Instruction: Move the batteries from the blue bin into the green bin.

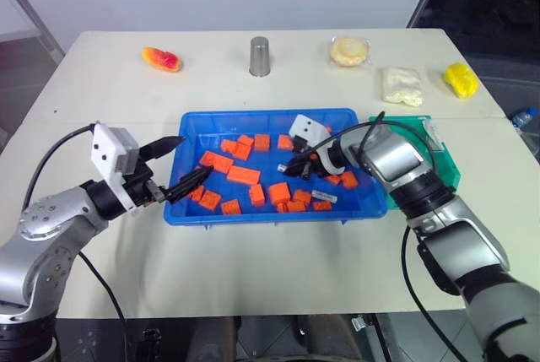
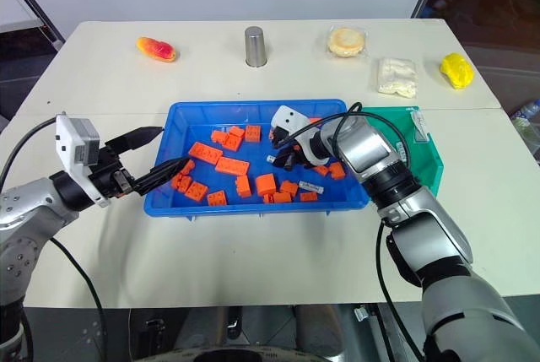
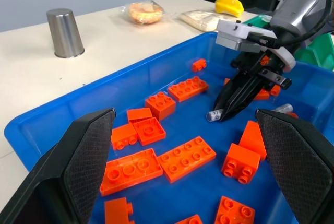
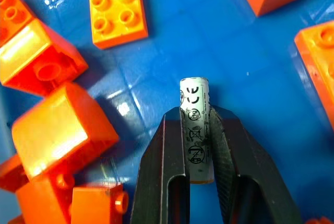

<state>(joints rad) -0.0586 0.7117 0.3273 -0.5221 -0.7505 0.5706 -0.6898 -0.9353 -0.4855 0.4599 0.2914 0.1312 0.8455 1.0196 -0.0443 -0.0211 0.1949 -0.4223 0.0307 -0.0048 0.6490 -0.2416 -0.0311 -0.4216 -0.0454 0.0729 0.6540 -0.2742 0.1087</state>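
Batteries being fished out from among orange blocks [image 1: 243, 175], hence the fine pinch. Near edge of the worktop [image 1: 253, 269] lying bare in front of the blue bin [image 1: 253, 213]. Left pincer [image 1: 173, 164] hovering at the bin's left rim, black fingers [image 3: 86, 151] standing wide and holding nothing; probably parking there to keep clear of the working arm while remaining ready. Right pincer [image 4: 197, 145] reaching down at a slant into the middle of the bin, clamping narrow on one battery [image 4: 194, 125]. Gripping along the cylinder's sides, one end poking out past the tips, likely so the round body cannot roll out. Battery sitting low over the bin floor or touching it; unclear which. Lifting and carrying across to the right judged as the step in hand.

Another battery [image 1: 324, 197] lying loose near the front right of the bin, between blocks, waiting its turn. Green bin [image 1: 447, 159] sitting just beside the blue bin's right end, close for a short transfer; largely hiding behind the right arm.

Farther back, well apart from the work: a red-yellow toy [image 1: 161, 59], a metal cup [image 1: 260, 56], a wrapped bun [image 1: 349, 51], a white packet [image 1: 402, 86], a yellow toy [image 1: 460, 80].
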